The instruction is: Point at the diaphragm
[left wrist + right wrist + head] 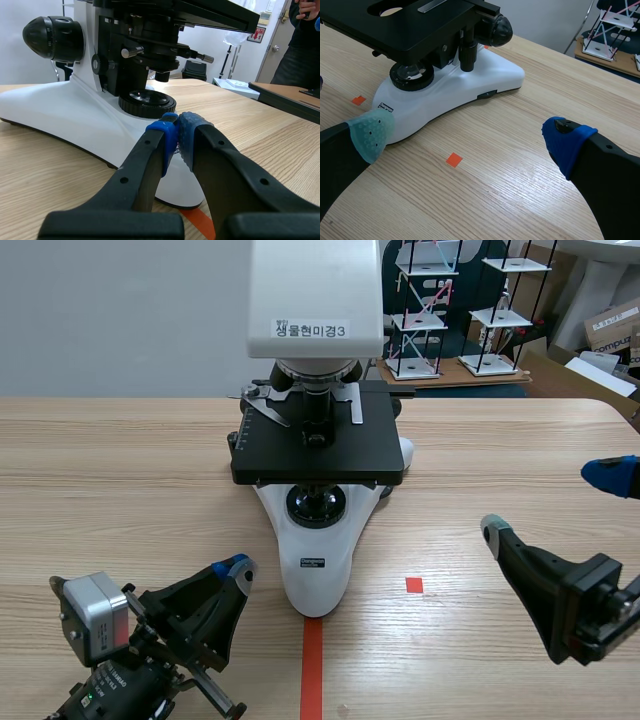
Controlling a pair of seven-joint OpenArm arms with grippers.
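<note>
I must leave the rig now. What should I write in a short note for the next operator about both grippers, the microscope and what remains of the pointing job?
The left gripper is shut on nothing, low over the table beside the front of the microscope base, aimed toward the light lens.
The right gripper is open and holds nothing, off to the microscope's right.
The diaphragm sits in the black condenser assembly under the stage, higher than the left tip.
Done: the left arm is near, with fingers shut for pointing.
Left: raise the left tip toward the diaphragm; it seems not yet pointed at.
</note>
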